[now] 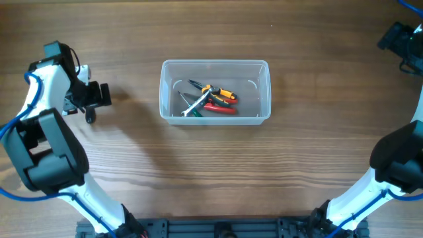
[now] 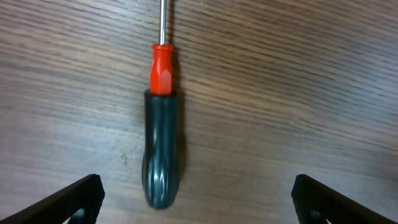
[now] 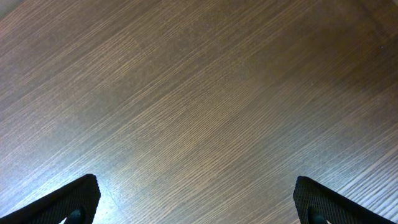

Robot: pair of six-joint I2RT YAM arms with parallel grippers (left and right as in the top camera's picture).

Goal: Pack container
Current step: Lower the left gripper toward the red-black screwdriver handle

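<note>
The clear plastic container sits at the table's middle. It holds several hand tools: orange-handled pliers, a red-handled tool and a silver wrench. A screwdriver with a black handle, red collar and metal shaft lies on the table, seen in the left wrist view. My left gripper is left of the container. It hovers open over the screwdriver's handle end, its fingers wide apart on either side and not touching it. My right gripper is open and empty over bare wood at the far right.
The wooden table carries nothing else in view. Both arm bases stand at the front edge, left and right.
</note>
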